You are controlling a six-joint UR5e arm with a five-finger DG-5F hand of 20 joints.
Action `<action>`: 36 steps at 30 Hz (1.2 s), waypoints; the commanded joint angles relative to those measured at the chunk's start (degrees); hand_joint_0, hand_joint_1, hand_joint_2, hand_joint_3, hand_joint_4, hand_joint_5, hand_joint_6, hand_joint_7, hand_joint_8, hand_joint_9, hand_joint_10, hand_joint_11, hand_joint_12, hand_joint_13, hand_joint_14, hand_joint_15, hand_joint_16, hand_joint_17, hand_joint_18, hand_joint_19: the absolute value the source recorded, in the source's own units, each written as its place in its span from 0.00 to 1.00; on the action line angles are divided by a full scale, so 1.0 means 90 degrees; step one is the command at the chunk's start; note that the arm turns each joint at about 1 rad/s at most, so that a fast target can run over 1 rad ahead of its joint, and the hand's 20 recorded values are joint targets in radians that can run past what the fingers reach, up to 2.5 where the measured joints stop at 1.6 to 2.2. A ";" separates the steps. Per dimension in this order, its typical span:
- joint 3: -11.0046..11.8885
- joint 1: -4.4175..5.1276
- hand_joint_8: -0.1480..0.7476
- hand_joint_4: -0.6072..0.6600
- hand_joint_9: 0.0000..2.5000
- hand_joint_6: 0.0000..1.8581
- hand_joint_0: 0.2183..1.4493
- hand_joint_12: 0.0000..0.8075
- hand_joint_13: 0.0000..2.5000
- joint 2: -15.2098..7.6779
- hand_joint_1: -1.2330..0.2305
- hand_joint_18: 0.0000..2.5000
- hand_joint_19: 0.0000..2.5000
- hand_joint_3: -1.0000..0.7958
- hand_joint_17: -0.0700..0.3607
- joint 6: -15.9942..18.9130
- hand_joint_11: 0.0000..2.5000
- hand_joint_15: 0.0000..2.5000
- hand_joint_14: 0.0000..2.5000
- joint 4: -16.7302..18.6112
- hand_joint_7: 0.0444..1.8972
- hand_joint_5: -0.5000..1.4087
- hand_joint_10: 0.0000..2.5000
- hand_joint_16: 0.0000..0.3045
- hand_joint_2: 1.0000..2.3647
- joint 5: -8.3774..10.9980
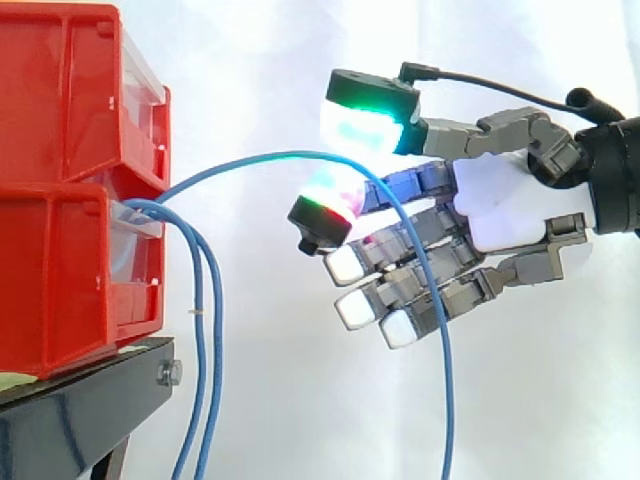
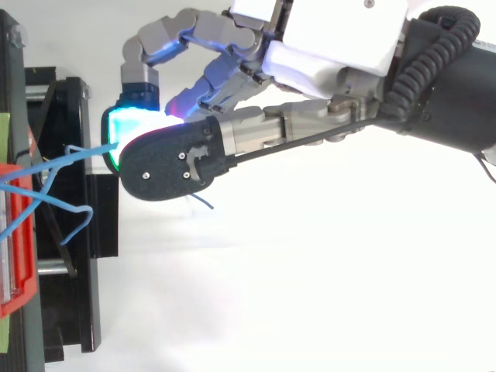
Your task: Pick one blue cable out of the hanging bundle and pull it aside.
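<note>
One blue cable (image 1: 250, 160) arcs out of the lower red bin (image 1: 60, 280) to the right, away from the two other blue cables (image 1: 200, 330) that hang straight down beside the bin. My hand (image 1: 500, 205) reaches in from the right. The cable passes between the green-glowing thumb pad (image 1: 370, 120) and a curled finger with a red-glowing pad (image 1: 325, 205), lies over that finger, then drops down in front of the lower fingers. In the top view the same cable (image 2: 85, 149) runs into the spot where the pads of the hand (image 2: 333, 39) meet.
Two red bins are stacked at the left, the upper one (image 1: 60, 100) on the lower, on a black stand (image 1: 80, 410). From above, the bin edge (image 2: 15, 232) and the stand (image 2: 77, 232) sit at the left. A white curtain hangs behind.
</note>
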 commanded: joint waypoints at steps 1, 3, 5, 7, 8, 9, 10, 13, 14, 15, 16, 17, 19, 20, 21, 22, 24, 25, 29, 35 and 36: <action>0.0000 -0.0009 0.45 0.52 0.40 0.43 0.29 0.49 0.34 0.0000 0.45 0.29 0.21 0.35 0.45 0.0000 0.20 0.18 0.01 -0.0001 0.65 0.20 0.01 0.18 0.01 -0.0002; 0.0010 -0.0009 0.46 0.53 0.40 0.44 0.29 0.49 0.34 0.0010 0.42 0.30 0.21 0.39 0.45 0.0000 0.20 0.18 0.01 -0.0001 0.67 0.20 0.01 0.18 0.01 -0.0002; 0.0010 -0.0009 0.46 0.54 0.39 0.45 0.29 0.49 0.34 0.0010 0.40 0.30 0.21 0.42 0.45 0.0000 0.20 0.18 0.01 -0.0001 0.69 0.20 0.01 0.18 0.01 -0.0002; 0.0010 -0.0009 0.46 0.55 0.39 0.46 0.29 0.49 0.34 0.0010 0.38 0.30 0.20 0.46 0.45 0.0000 0.20 0.18 0.01 -0.0001 0.70 0.19 0.01 0.18 0.02 -0.0002; 0.0010 -0.0009 0.46 0.55 0.39 0.47 0.29 0.49 0.34 0.0010 0.37 0.30 0.20 0.47 0.45 0.0000 0.20 0.18 0.01 -0.0001 0.69 0.19 0.01 0.18 0.02 -0.0002; 0.0010 -0.0009 0.46 0.54 0.39 0.48 0.30 0.49 0.34 0.0010 0.35 0.30 0.20 0.48 0.45 0.0000 0.20 0.18 0.01 -0.0001 0.68 0.19 0.01 0.18 0.02 -0.0002; 0.0010 -0.0009 0.46 0.55 0.39 0.48 0.30 0.49 0.34 0.0010 0.35 0.31 0.20 0.49 0.45 0.0000 0.20 0.18 0.01 -0.0001 0.68 0.20 0.01 0.18 0.02 0.0008; 0.0010 -0.0009 0.47 0.52 0.40 0.48 0.31 0.50 0.36 0.0010 0.33 0.33 0.19 0.51 0.47 0.0000 0.20 0.18 0.01 -0.0001 0.68 0.20 0.01 0.19 0.02 0.0008; 0.0010 -0.0009 0.47 0.52 0.40 0.48 0.31 0.50 0.36 0.0039 0.33 0.33 0.19 0.51 0.47 -0.0010 0.20 0.18 0.01 -0.0040 0.69 0.20 0.01 0.19 0.02 0.0008; 0.0010 -0.0019 0.47 0.51 0.40 0.48 0.31 0.50 0.36 0.0049 0.33 0.33 0.19 0.51 0.47 -0.0020 0.20 0.18 0.01 -0.0089 0.68 0.20 0.01 0.19 0.01 0.0008; 0.0010 -0.0019 0.47 0.52 0.41 0.48 0.31 0.50 0.36 0.0059 0.33 0.34 0.18 0.51 0.47 -0.0020 0.20 0.18 0.01 -0.0118 0.68 0.20 0.01 0.19 0.01 0.0008; 0.0010 -0.0019 0.47 0.51 0.41 0.48 0.31 0.50 0.36 0.0079 0.33 0.34 0.18 0.51 0.47 -0.0029 0.20 0.18 0.01 -0.0138 0.68 0.20 0.01 0.19 0.02 -0.0002; 0.0010 -0.0019 0.47 0.51 0.41 0.48 0.31 0.51 0.36 0.0079 0.33 0.34 0.18 0.52 0.48 -0.0049 0.20 0.18 0.01 -0.0206 0.68 0.21 0.01 0.20 0.01 -0.0002; 0.0010 -0.0019 0.47 0.52 0.41 0.48 0.31 0.51 0.36 0.0079 0.33 0.34 0.18 0.52 0.48 -0.0059 0.20 0.18 0.01 -0.0245 0.68 0.21 0.01 0.20 0.01 -0.0002; 0.0010 -0.0009 0.47 0.52 0.41 0.48 0.31 0.51 0.36 0.0079 0.33 0.34 0.18 0.52 0.48 -0.0059 0.20 0.18 0.01 -0.0275 0.68 0.21 0.01 0.20 0.01 -0.0002; 0.0000 -0.0009 0.47 0.52 0.41 0.48 0.32 0.51 0.37 0.0079 0.32 0.34 0.18 0.52 0.48 -0.0059 0.20 0.18 0.01 -0.0382 0.68 0.21 0.01 0.20 0.01 -0.0012; -0.0068 0.0011 0.47 0.52 0.41 0.48 0.32 0.52 0.37 0.0079 0.32 0.34 0.18 0.52 0.48 -0.0059 0.20 0.18 0.01 -0.0577 0.69 0.21 0.01 0.20 0.01 -0.0070; -0.0117 0.0020 0.48 0.52 0.41 0.48 0.32 0.52 0.37 0.0079 0.32 0.34 0.18 0.52 0.48 -0.0059 0.20 0.18 0.01 -0.0607 0.68 0.21 0.01 0.20 0.01 -0.0080; -0.0586 0.0050 0.48 0.52 0.41 0.48 0.32 0.52 0.37 0.0176 0.32 0.35 0.18 0.53 0.49 -0.0020 0.19 0.19 0.01 -0.0548 0.69 0.21 0.01 0.20 0.01 -0.0217; -0.1201 0.0118 0.49 0.51 0.41 0.48 0.32 0.52 0.37 0.0440 0.32 0.34 0.17 0.53 0.49 0.0000 0.20 0.19 0.01 0.0155 0.68 0.21 0.01 0.21 0.01 -0.0158; -0.1260 0.0128 0.49 0.51 0.41 0.48 0.32 0.53 0.37 0.0459 0.32 0.34 0.17 0.53 0.49 0.0000 0.19 0.19 0.01 0.0223 0.68 0.21 0.01 0.21 0.01 -0.0139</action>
